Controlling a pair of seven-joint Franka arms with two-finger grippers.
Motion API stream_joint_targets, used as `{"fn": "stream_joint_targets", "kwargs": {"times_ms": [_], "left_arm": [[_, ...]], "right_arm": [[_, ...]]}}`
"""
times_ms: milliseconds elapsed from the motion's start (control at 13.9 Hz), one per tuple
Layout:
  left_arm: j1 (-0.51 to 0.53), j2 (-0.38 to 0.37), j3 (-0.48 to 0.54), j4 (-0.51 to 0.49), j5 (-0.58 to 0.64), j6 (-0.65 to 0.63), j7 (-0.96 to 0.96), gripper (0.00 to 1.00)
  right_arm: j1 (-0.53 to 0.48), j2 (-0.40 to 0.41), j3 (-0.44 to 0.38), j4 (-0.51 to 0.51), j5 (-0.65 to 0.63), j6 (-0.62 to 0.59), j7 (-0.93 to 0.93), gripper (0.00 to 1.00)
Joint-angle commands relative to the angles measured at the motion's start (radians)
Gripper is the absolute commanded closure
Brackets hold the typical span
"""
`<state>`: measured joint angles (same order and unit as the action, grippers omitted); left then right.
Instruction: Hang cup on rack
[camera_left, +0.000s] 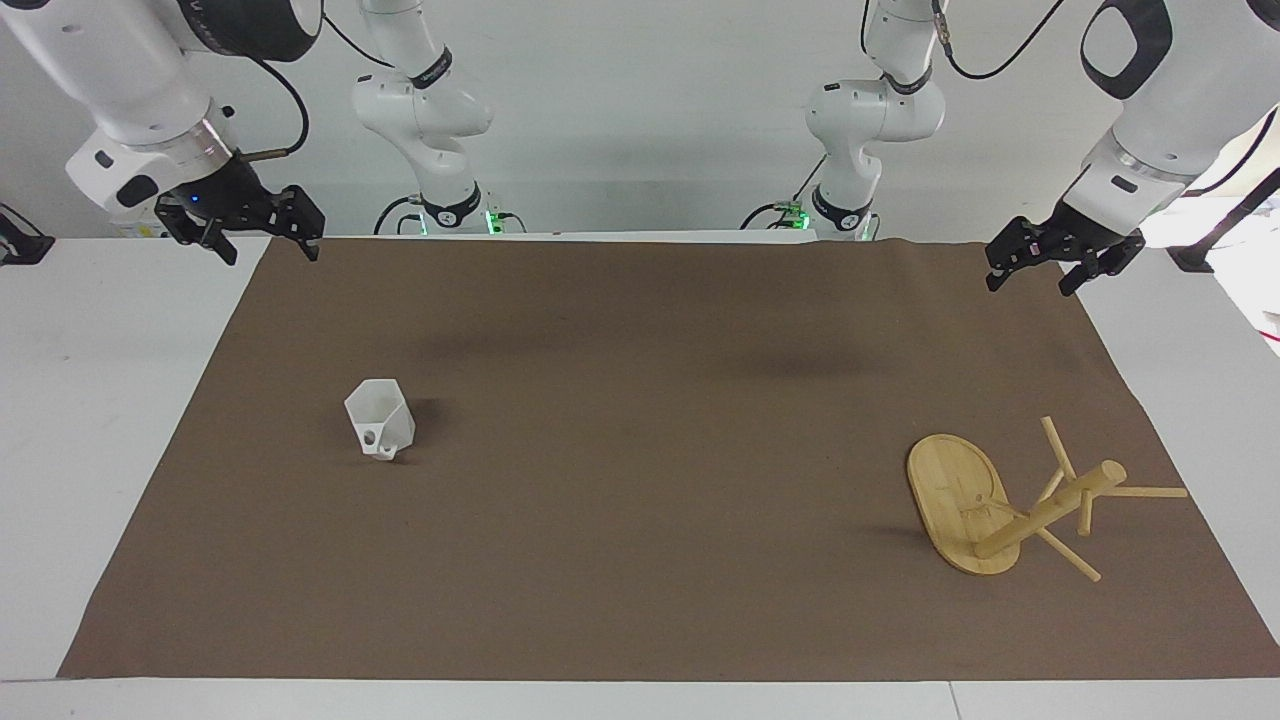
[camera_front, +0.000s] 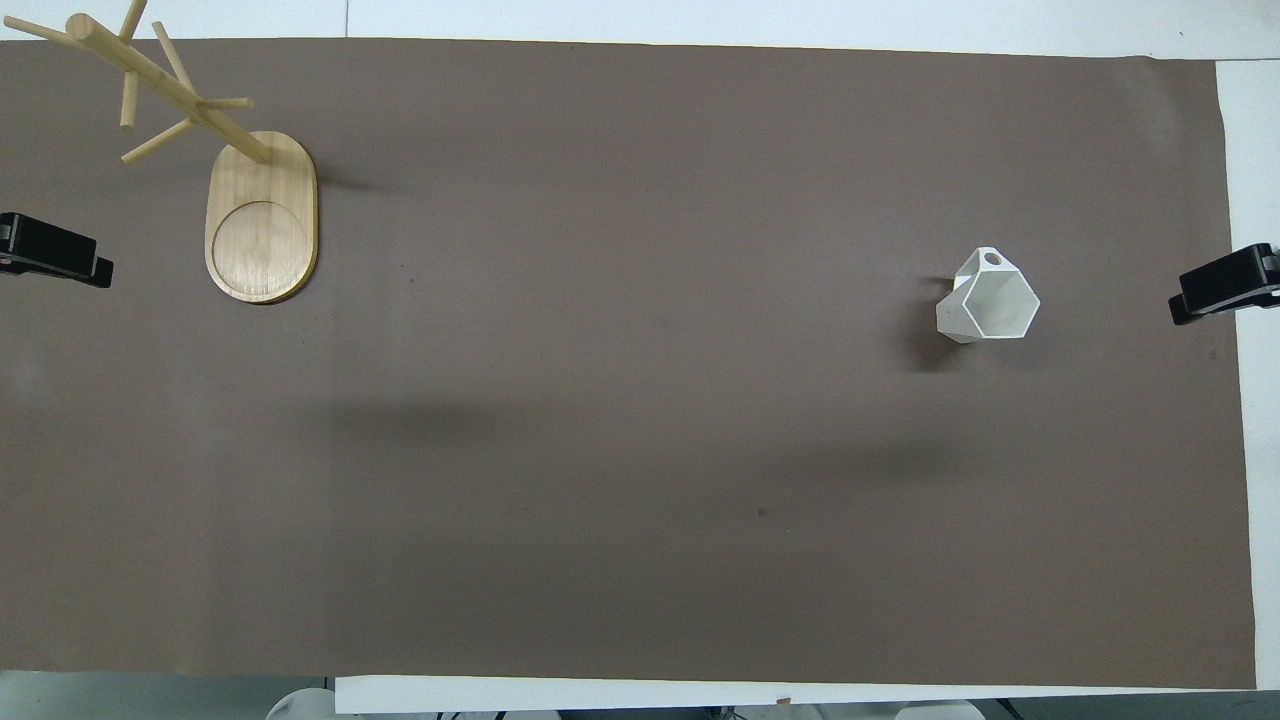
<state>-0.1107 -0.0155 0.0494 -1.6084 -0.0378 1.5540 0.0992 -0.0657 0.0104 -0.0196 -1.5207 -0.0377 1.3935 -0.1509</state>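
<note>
The white faceted cup (camera_left: 380, 420) stands on the brown mat toward the right arm's end of the table, mouth up. Its boxy handle faces away from the robots. It also shows in the overhead view (camera_front: 985, 300). The bamboo rack (camera_left: 1010, 505) stands upright on its oval base toward the left arm's end, a little farther from the robots than the cup, its pegs bare; it also shows in the overhead view (camera_front: 260, 215). My right gripper (camera_left: 270, 255) hangs open and empty over the mat's right end. My left gripper (camera_left: 1030, 286) hangs open and empty over the mat's left end.
The brown mat (camera_left: 640, 560) covers most of the white table. Only the grippers' black tips show at the edges of the overhead view: left gripper (camera_front: 55, 255), right gripper (camera_front: 1225, 285).
</note>
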Motion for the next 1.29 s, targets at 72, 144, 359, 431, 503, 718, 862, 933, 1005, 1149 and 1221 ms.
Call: {"fn": "stream_joint_targets", "kwargs": {"times_ms": [72, 144, 359, 431, 503, 718, 862, 933, 1005, 1149, 1221], "left_arm": [[0.016, -0.012, -0.011, -0.016, -0.011, 0.014, -0.007, 0.00], [0.016, -0.012, -0.011, -0.016, -0.011, 0.014, -0.007, 0.00], [0.016, -0.012, -0.011, -0.016, -0.011, 0.014, -0.007, 0.00], [0.016, -0.012, -0.011, -0.016, -0.011, 0.014, -0.007, 0.00], [0.014, -0.012, -0.011, -0.016, -0.011, 0.014, -0.007, 0.00], [0.016, -0.012, -0.011, -0.016, -0.011, 0.014, -0.007, 0.00], [0.016, -0.012, -0.011, -0.016, -0.011, 0.014, -0.007, 0.00], [0.016, -0.012, -0.011, -0.016, -0.011, 0.014, -0.007, 0.00], [0.016, -0.012, -0.011, -0.016, -0.011, 0.014, -0.007, 0.00], [0.016, -0.012, -0.011, -0.016, -0.011, 0.014, -0.007, 0.00], [0.016, -0.012, -0.011, -0.016, -0.011, 0.014, -0.007, 0.00]], "right_arm": [[-0.002, -0.020, 0.004, -0.029, -0.008, 0.019, 0.011, 0.00], [0.000, -0.020, 0.004, -0.029, -0.008, 0.019, 0.010, 0.00], [0.000, -0.021, 0.004, -0.030, -0.007, 0.006, 0.008, 0.00], [0.001, -0.023, 0.004, -0.032, -0.008, -0.017, 0.005, 0.00], [0.001, -0.023, 0.007, -0.032, -0.008, -0.008, -0.013, 0.00], [-0.022, -0.018, 0.006, -0.068, -0.005, 0.137, -0.360, 0.00], [-0.101, 0.009, 0.006, -0.072, 0.084, 0.174, -0.584, 0.00], [-0.152, 0.034, 0.004, -0.073, 0.170, 0.194, -0.696, 0.00], [-0.190, 0.069, 0.004, -0.073, 0.227, 0.214, -0.843, 0.00], [-0.230, 0.124, 0.004, -0.065, 0.316, 0.257, -1.034, 0.00], [-0.250, 0.163, 0.006, -0.061, 0.359, 0.263, -1.093, 0.00]]}}
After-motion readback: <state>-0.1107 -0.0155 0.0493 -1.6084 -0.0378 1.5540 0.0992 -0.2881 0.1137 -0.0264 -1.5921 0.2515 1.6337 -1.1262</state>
